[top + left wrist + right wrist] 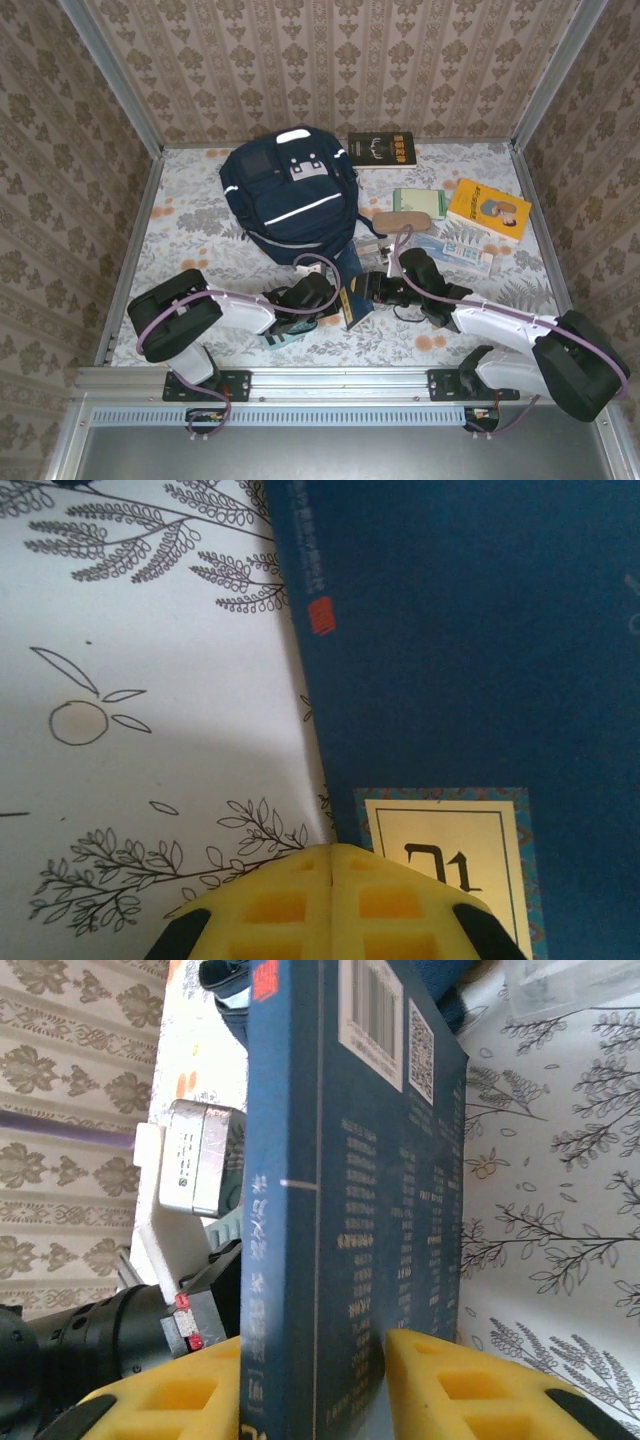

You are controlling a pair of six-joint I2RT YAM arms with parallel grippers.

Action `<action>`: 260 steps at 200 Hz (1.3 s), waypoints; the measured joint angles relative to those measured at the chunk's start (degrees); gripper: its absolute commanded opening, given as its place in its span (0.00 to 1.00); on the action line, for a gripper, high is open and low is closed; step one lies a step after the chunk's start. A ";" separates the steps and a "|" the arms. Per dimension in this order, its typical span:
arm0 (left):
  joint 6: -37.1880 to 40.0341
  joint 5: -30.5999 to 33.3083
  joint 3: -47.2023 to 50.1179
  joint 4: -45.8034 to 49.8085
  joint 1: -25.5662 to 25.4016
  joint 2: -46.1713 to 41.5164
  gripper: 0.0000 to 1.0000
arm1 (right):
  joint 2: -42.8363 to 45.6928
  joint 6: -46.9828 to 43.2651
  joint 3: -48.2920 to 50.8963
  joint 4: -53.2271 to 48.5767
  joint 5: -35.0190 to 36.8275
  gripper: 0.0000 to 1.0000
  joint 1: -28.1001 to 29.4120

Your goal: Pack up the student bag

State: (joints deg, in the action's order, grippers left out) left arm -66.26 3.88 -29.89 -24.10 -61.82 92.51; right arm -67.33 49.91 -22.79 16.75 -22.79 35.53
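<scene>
closest to the lens, the right gripper [310,1352] has its jaws narrowed onto a blue book [350,1210] that stands on its edge, with one of its yellow pads [470,1390] lying against the back cover and the other against the spine; a barcode and a square code sit near the top of that cover. in the left wrist view the left gripper [330,854] is fully closed and holds nothing, its two fingers pressed together and its tip right at the book's front cover, just below a cream label with a patterned border; whether it actually touches cannot be told. seen from above, the book stands between the two grippers, near the middle of the near edge of the tabletop [200,240], which is covered by a flower-printed cloth. the backpack [290,190] lies flat toward the far edge, left of centre, just behind the left gripper. a dark book [382,149] lies at the far edge just right of the backpack, and a yellow book [488,210] lies near the right edge.
</scene>
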 measured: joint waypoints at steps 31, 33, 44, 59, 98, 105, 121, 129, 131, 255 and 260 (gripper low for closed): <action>0.02 0.00 0.00 0.04 0.00 -0.04 0.00 | -1.77 -0.52 -0.48 -1.27 -0.28 0.37 -0.02; 0.04 0.00 0.00 0.09 0.00 -0.07 0.00 | -1.81 -0.70 -0.59 -1.68 -0.17 0.38 -0.02; 0.07 0.00 0.00 0.31 0.00 -0.22 0.00 | -1.75 -1.68 -1.27 -3.82 0.26 0.43 -0.02; 0.26 -0.02 0.00 0.79 0.00 -0.44 0.00 | -1.57 -3.32 -2.54 -7.26 1.16 0.44 -0.13; 0.72 -0.09 0.02 3.15 -0.07 -1.66 0.00 | 0.00 -7.82 -6.34 -16.39 2.25 0.44 -1.31; 0.85 -0.09 0.02 3.48 -0.07 -1.79 0.00 | -0.02 -8.59 -7.23 -17.70 2.27 0.44 -1.57; 1.07 -0.09 0.02 4.00 -0.07 -2.03 0.00 | -0.46 -10.36 -9.22 -20.24 2.25 0.42 -2.16; 1.16 -0.09 0.02 4.13 -0.07 -2.10 0.00 | -0.96 -11.08 -10.01 -20.92 2.21 0.39 -2.45; 1.18 -0.09 0.02 4.15 -0.07 -2.12 0.00 | -1.09 -11.26 -10.19 -21.14 2.19 0.38 -2.51; 8.15 1.05 -2.71 21.84 0.22 -10.80 0.26 | 2.43 -13.33 -10.36 -22.67 0.72 0.00 -6.01; 9.25 1.33 -3.61 23.96 0.46 -12.11 0.30 | 4.13 -13.16 -9.92 -22.16 1.18 0.00 -6.38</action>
State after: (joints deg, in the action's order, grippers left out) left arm -57.01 5.21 -33.50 -0.14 -61.36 80.40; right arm -63.20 36.75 -32.71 -5.41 -21.61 29.15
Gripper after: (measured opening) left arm 0.230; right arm 0.137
